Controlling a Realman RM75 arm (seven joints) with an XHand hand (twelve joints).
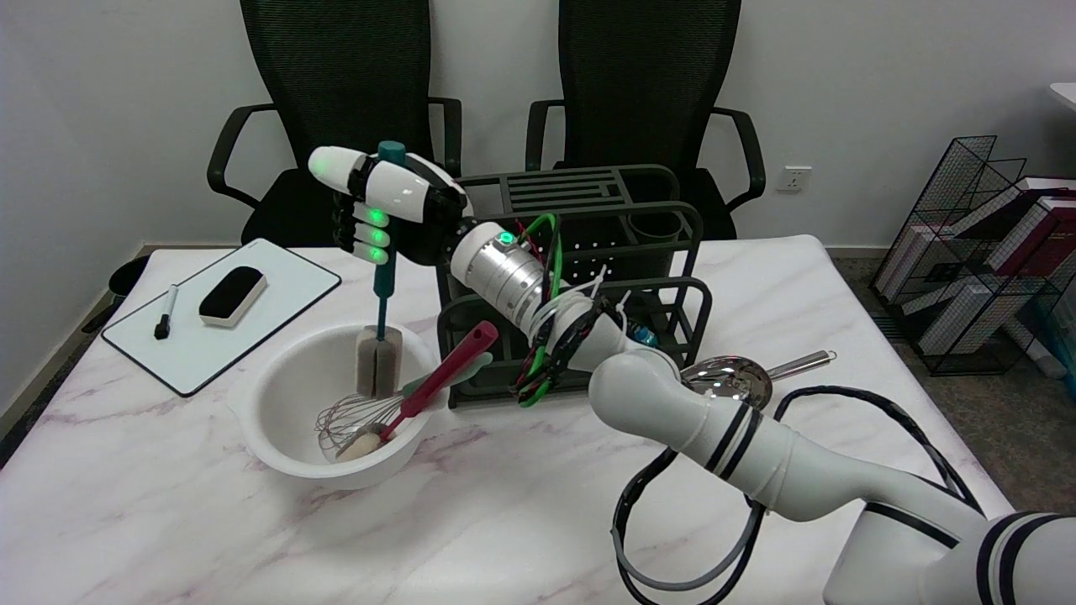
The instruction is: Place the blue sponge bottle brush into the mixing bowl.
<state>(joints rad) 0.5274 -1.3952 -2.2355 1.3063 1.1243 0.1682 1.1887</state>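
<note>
Whiteboard far left with eraser, marker on it. Dark rack mid-table, ladle beside it. Two chairs behind, wire basket on floor.

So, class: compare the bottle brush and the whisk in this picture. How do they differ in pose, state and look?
The bottle brush stands upright, while the whisk lies tilted against the rim of the mixing bowl.
The right hand grips the brush's teal handle; nothing holds the whisk.
The brush ends in a grey sponge block; the whisk ends in open wire loops.
Both have their working ends inside the bowl.
</note>
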